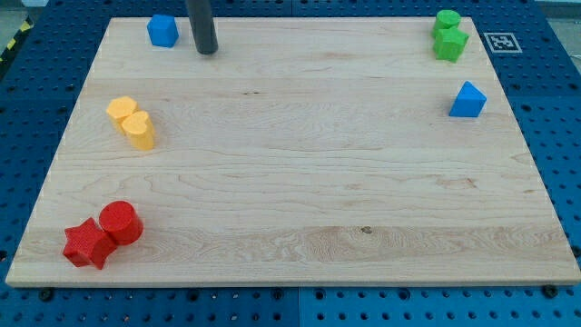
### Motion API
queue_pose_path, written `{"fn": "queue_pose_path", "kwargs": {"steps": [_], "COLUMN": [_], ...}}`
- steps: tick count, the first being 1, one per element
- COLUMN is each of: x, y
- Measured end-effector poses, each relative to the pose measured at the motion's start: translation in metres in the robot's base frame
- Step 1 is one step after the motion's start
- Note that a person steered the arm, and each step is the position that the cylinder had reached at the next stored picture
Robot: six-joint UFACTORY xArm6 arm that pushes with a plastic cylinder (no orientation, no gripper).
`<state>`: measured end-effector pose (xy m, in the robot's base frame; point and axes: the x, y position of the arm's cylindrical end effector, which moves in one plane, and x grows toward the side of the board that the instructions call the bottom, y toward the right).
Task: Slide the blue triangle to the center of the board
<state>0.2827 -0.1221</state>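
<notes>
The blue triangle lies near the board's right edge, in the upper part of the view. My tip rests on the wooden board near its top edge, left of centre, far to the left of the triangle. A blue cube sits just left of my tip, close to it but apart.
Two green blocks stand together at the top right corner. Two yellow blocks sit at the left side. A red cylinder and a red star touch at the bottom left corner.
</notes>
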Motion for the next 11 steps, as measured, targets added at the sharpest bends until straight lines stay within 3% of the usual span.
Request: {"fn": "queue_pose_path", "kwargs": {"steps": [1,3,5,11], "x": [0.032,0.037,0.069,0.084], "y": [0.02,0.031,0.062,0.084]}}
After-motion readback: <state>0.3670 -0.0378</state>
